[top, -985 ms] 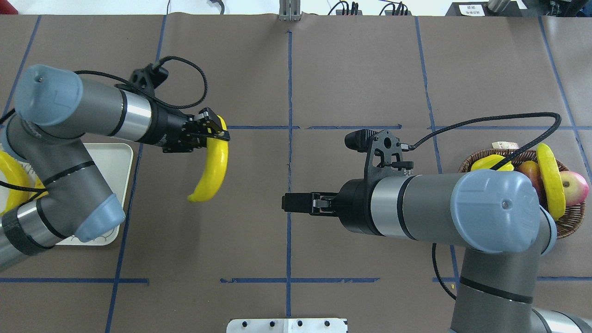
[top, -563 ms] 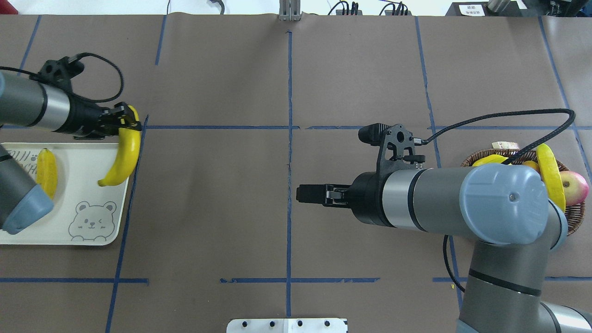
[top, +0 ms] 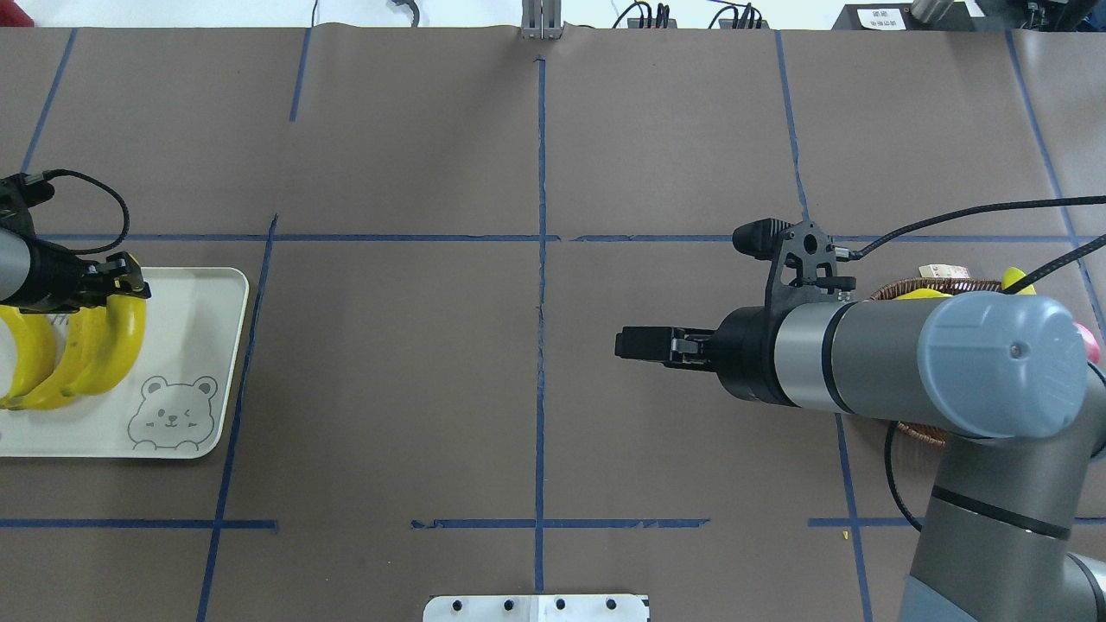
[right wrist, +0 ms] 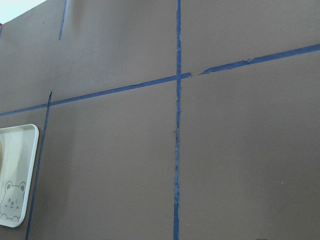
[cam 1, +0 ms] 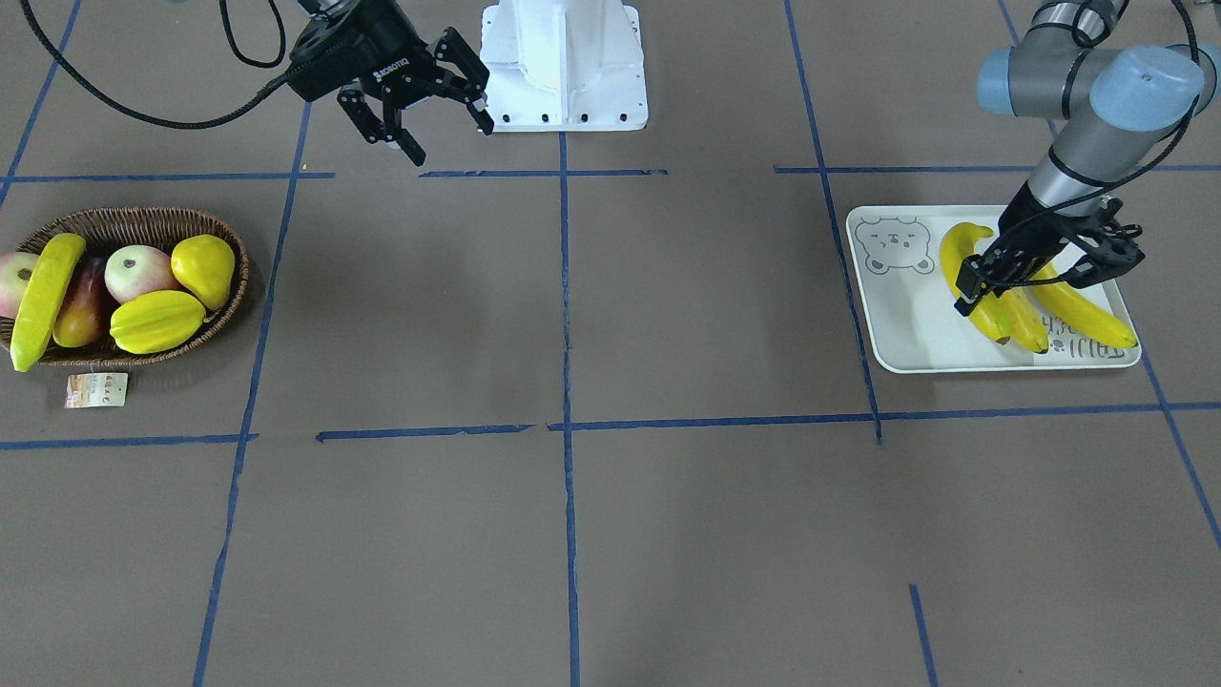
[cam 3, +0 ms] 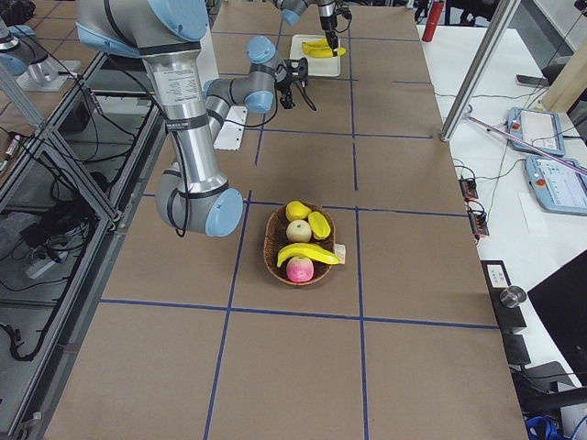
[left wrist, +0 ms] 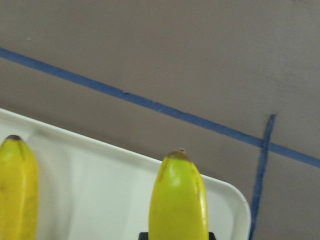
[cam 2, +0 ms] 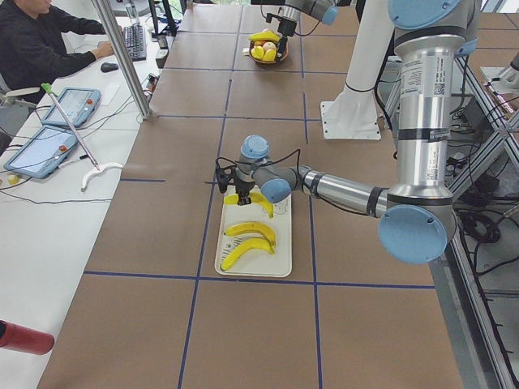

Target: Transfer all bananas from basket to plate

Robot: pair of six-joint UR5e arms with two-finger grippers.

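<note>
The white bear-print plate [top: 190, 345] lies at the table's left end. Three bananas lie together on it. My left gripper [top: 130, 287] is shut on the far end of the one nearest the table's middle [top: 121, 337], which is low over the plate. In the left wrist view that banana [left wrist: 177, 200] points out past the plate's rim [left wrist: 100, 190]. The wicker basket [cam 1: 124, 224] stands at the other end with one banana [cam 1: 38, 301] across its outer side. My right gripper [cam 1: 450, 141] hangs open and empty above the table, between the middle and the basket.
The basket also holds an apple [cam 1: 134, 272], a starfruit [cam 1: 157, 322], a yellow pear-shaped fruit [cam 1: 203, 267] and a reddish fruit. A paper tag [cam 1: 95, 389] lies beside it. In the overhead view the right arm [top: 933, 371] covers most of the basket. A person [cam 2: 40, 40] sits at a side desk.
My left arm has carried the banana left from the table's middle and lowered it onto the plate beside the other two. My right arm has drawn back to the right, toward the basket.
</note>
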